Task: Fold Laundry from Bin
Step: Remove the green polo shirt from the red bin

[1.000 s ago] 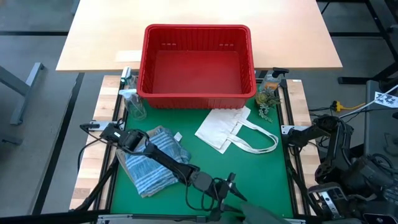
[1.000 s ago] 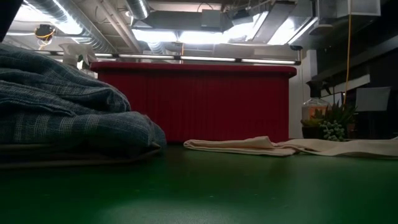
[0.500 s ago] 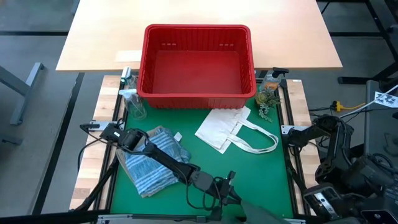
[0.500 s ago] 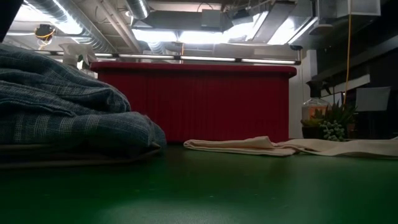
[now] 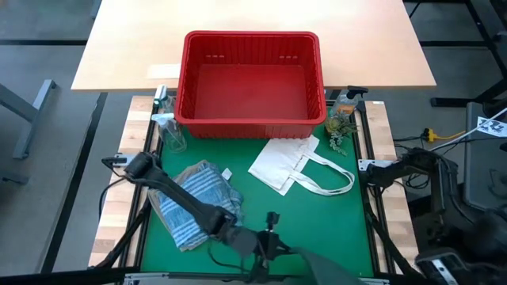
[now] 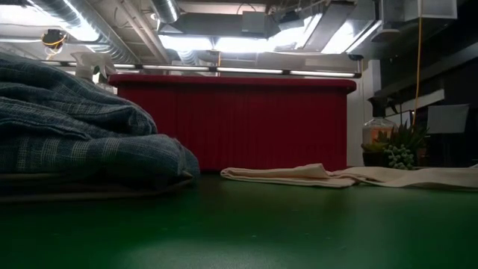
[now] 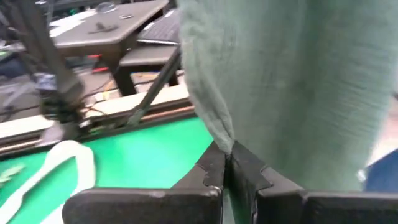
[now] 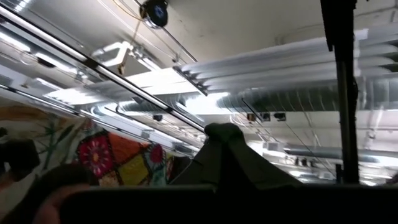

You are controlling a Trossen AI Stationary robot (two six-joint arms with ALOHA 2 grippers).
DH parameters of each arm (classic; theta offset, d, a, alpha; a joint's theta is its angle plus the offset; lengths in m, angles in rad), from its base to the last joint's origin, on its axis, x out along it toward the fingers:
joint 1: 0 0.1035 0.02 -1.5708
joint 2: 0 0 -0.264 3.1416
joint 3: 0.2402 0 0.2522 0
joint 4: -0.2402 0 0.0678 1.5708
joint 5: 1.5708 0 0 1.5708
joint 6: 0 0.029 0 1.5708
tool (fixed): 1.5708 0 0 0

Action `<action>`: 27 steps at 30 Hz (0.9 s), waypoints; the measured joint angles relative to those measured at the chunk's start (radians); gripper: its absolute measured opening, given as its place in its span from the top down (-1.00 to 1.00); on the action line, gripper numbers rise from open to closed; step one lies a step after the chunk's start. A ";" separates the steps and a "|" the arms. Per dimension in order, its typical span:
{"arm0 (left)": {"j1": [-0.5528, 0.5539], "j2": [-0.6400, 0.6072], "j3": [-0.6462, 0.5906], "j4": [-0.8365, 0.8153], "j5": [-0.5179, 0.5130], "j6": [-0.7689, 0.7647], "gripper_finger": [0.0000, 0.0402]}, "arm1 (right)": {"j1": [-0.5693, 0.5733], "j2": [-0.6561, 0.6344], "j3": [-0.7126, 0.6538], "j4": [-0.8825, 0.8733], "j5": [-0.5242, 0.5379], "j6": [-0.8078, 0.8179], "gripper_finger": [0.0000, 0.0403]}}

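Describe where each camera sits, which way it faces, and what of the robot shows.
High view: above the table, facing straight down on the bin; both arms show.
Low view: at mat level, facing the bin's wall; no robot part.
Left wrist view: on the left arm, facing the green garment pinched by the left tool.
Right wrist view: on the right arm, facing the ceiling; the shut right tool shows.
High and low share bin, striped shirt, tote bag.

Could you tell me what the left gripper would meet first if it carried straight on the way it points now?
Nothing new: the left gripper is already shut on the dark green garment that fills the line ahead. Beyond that, depth is unclear.
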 joint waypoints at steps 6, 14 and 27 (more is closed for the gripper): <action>-0.074 -0.138 0.000 -0.249 -0.129 -0.080 1.00 | 0.066 0.000 0.000 -0.007 0.142 -0.048 0.96; -0.211 -0.302 0.000 -0.358 -0.219 -0.289 1.00 | 0.079 0.031 0.000 -0.016 0.138 0.001 0.96; -0.453 -0.388 0.083 -0.362 -0.335 -0.602 1.00 | 0.077 0.117 0.000 0.153 0.143 0.129 0.96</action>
